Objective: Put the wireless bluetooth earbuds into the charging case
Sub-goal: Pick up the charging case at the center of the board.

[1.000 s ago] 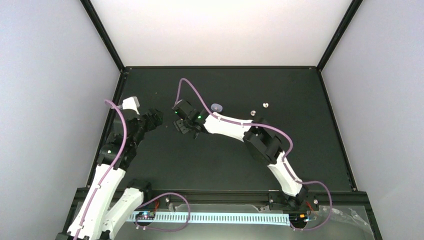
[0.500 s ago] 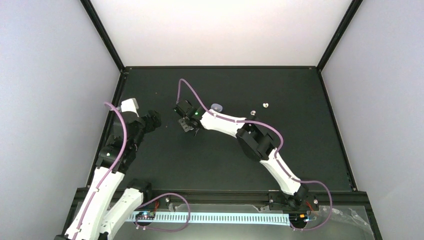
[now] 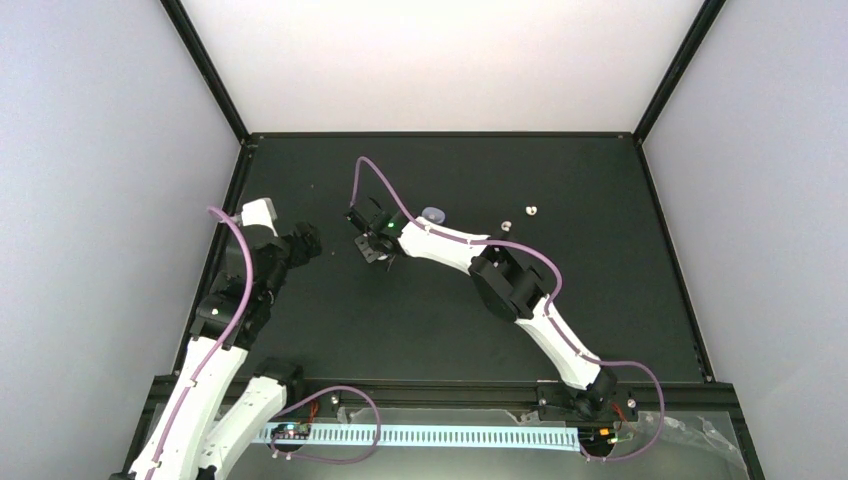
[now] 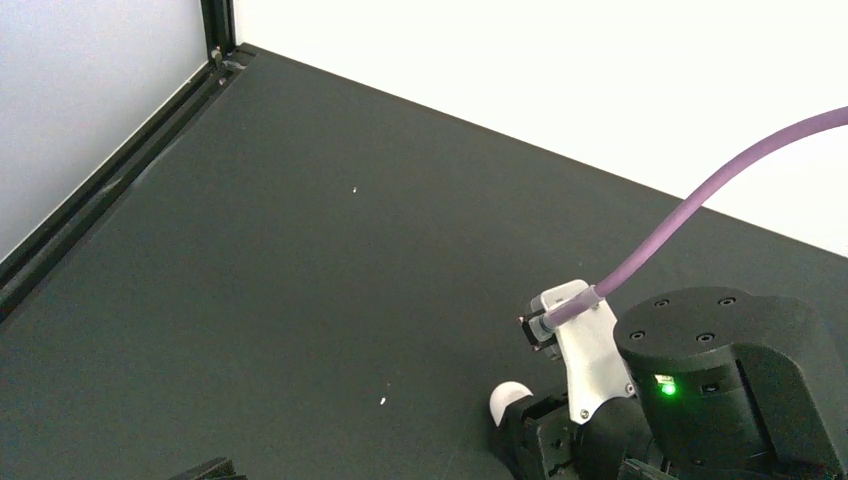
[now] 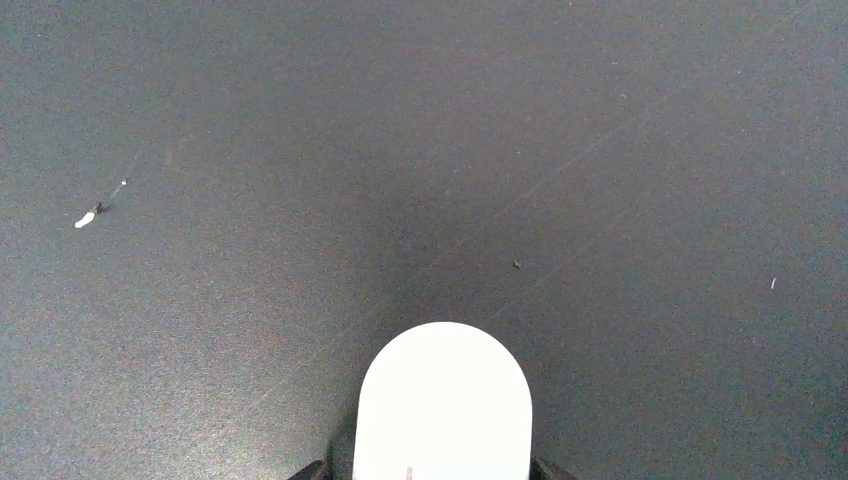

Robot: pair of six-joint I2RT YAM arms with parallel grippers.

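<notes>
white case (image 5: 442,400) between right tool (image 5: 428,472) tips (grip unclear), white earbuds (image 3: 505,224) well apart, left tool (image 3: 308,238) spread wide

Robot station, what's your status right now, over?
Left gripper open. Right gripper straddling white charging case, grip unclear. Two white earbuds loose to its right. Nothing blocking.

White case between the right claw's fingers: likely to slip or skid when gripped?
The white case looks smooth with a rounded end, so it may slip in the right claw unless squeezed squarely. It looks like a rigid shell, likely to keep its shape. Small beside the claw, it is probably light and could skid on the table if bumped.
</notes>
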